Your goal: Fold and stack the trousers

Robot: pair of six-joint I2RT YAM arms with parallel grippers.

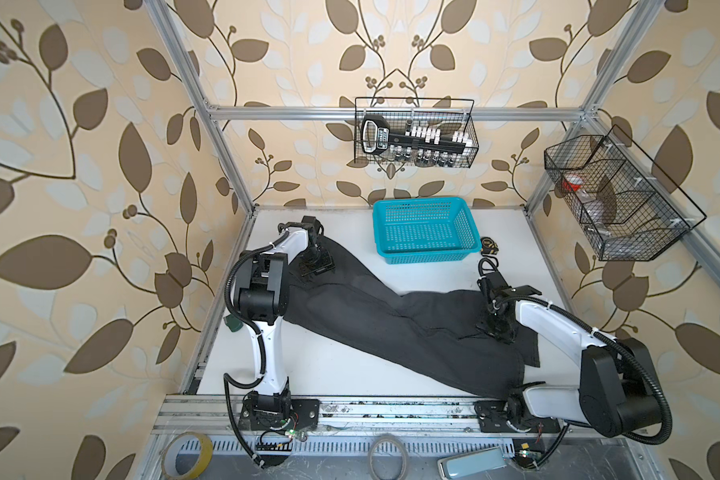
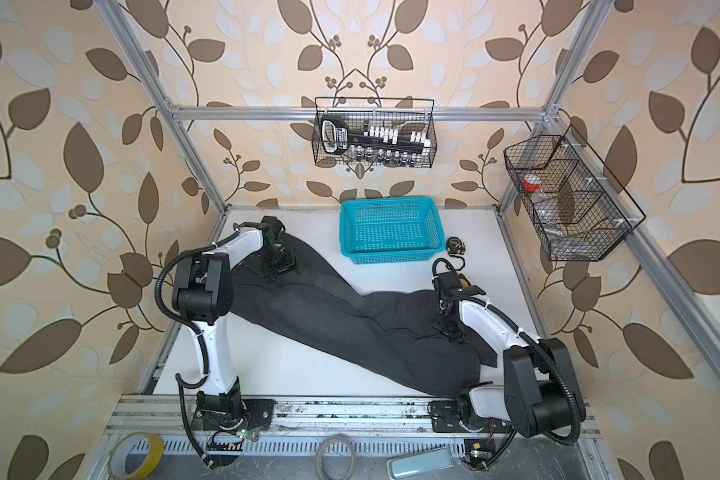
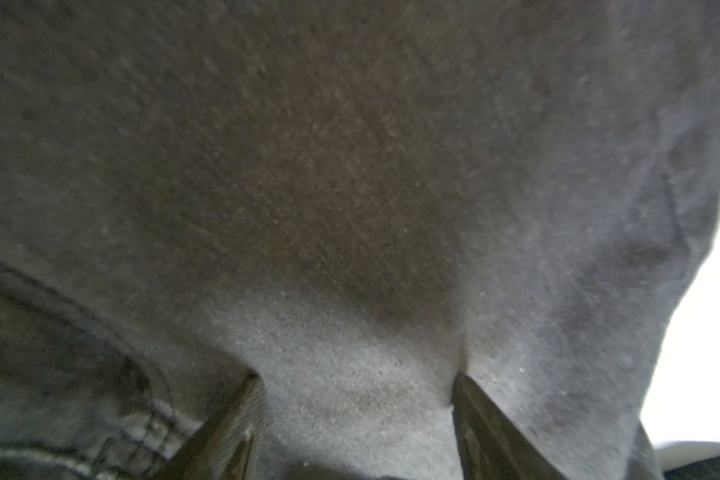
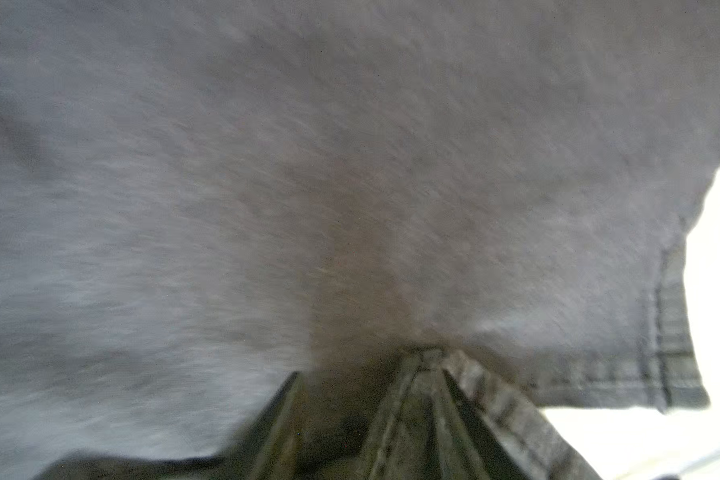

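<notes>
Left claw (image 3: 356, 378) wide, right claw (image 4: 358, 365) closing on trousers (image 4: 350, 166)

One trousers (image 1: 391, 324), one plastic basket (image 1: 422, 254), two wire baskets (image 1: 416, 162) (image 1: 632, 249)

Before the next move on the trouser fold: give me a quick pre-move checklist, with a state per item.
1. Trousers spread out, unfolded, diagonal across the table: ok.
2. Left gripper has a hold on the cloth: not ok. It is down on the far-left end, jaws open, nothing pinched.
3. Right gripper has a hold on the cloth near the hem: not ok yet, the jaws are still closing.
4. Turquoise basket off the cloth: ok.
5. Tape measure off the cloth: ok.
</notes>
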